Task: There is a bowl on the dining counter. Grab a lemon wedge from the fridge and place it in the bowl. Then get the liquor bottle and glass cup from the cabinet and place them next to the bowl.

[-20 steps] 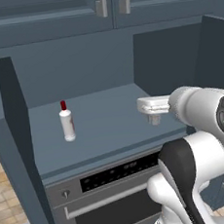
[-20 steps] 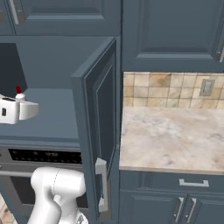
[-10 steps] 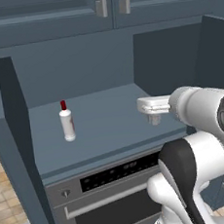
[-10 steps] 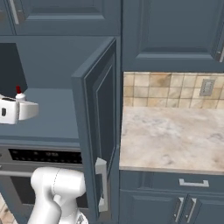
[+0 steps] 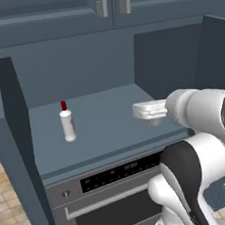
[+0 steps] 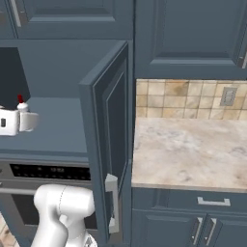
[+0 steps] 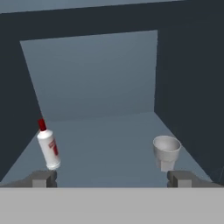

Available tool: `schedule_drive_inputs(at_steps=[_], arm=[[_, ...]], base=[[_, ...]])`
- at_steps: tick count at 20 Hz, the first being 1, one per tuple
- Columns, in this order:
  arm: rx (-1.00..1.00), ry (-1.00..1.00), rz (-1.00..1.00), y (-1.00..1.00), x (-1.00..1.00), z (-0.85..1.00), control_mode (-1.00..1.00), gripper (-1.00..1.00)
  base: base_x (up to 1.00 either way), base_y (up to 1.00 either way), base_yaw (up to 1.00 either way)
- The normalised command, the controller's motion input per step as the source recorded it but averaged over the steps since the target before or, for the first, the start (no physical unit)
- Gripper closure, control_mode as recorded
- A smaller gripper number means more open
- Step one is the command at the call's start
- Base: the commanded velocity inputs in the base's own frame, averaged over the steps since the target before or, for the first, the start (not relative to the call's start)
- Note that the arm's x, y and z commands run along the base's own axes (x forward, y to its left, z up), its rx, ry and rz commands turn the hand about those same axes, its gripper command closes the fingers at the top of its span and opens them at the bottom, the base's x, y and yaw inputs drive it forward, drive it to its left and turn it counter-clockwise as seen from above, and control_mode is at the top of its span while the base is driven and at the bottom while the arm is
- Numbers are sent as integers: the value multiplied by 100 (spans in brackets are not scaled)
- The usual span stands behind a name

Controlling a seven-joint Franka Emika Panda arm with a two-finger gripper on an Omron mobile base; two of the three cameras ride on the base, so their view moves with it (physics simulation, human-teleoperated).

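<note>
The cabinet's lower shelf [image 5: 101, 130] stands open in front of me. A small white liquor bottle [image 5: 66, 123] [image 7: 48, 146] [image 6: 21, 103] with a red cap stands upright on the shelf's left side. On the right side, near the cabinet's side wall, a white glass cup [image 7: 166, 151] stands upright. My gripper [image 7: 111, 179] [image 5: 146, 112] is open at the shelf's front edge, level with both things and touching neither. The bottle is just beyond my left fingertip [image 7: 43, 178], the cup just beyond my right one. Nothing is between the jaws.
An open cabinet door [image 6: 108, 135] juts out to the right of the shelf, another door [image 5: 17, 144] to its left. Below the shelf is a built-in oven [image 5: 112, 183]. A marble counter [image 6: 188, 149] with a tiled backsplash lies further right. Closed upper cabinets [image 5: 108, 2] sit overhead.
</note>
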Motion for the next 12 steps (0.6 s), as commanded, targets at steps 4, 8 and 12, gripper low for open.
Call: schedule_drive_inputs(at_steps=[4, 8, 12], arm=[[0, 0, 27, 52, 11, -20, -100, -100], [-1, 0, 26, 51, 16, -9, -100, -100], [-3, 0, 20, 54, 13, -7, -100, -100]], base=[[0, 0, 0], [0, 0, 0], [0, 0, 0]])
